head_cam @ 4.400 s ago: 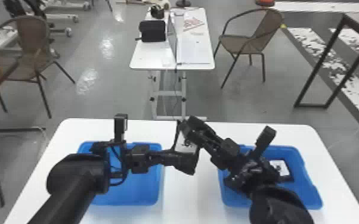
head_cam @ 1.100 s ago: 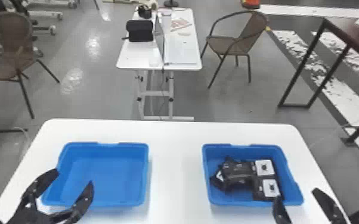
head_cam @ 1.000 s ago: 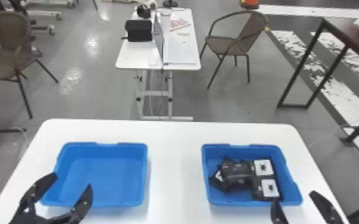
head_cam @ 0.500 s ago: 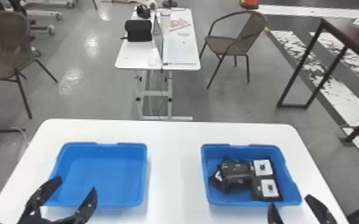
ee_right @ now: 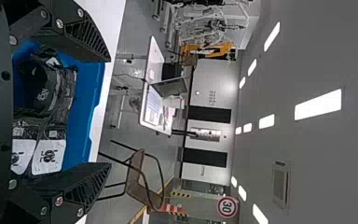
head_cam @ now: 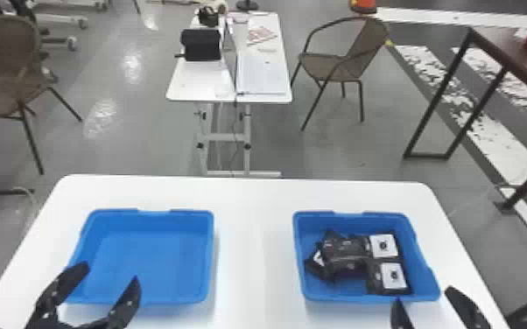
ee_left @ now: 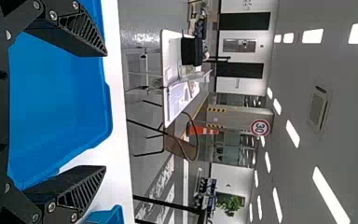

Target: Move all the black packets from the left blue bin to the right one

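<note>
The left blue bin (head_cam: 153, 253) holds nothing. In the right blue bin (head_cam: 341, 294) lie several black packets (head_cam: 346, 253), some overlapping, two with white labels facing up. My left gripper (head_cam: 108, 272) stands open at the left bin's near edge, its fingers apart with nothing between them. Near the right bin's near right corner, my right gripper (head_cam: 422, 296) is open and holds nothing. In the left wrist view the left gripper (ee_left: 106, 111) has its fingers spread before the left bin (ee_left: 56, 98). The right wrist view shows the right gripper (ee_right: 111, 113) spread near the packets (ee_right: 49, 156).
Both bins stand on a white table (head_cam: 249, 245), with a strip of bare tabletop between them. Beyond it are another white table (head_cam: 201, 83) with a laptop, a chair (head_cam: 341, 65) and a dark-framed table (head_cam: 486, 52) at the right.
Both arms have drawn back from over the bins toward the near edge, uncovering the bins and packets. Over the last half second the grippers shifted only slightly.
</note>
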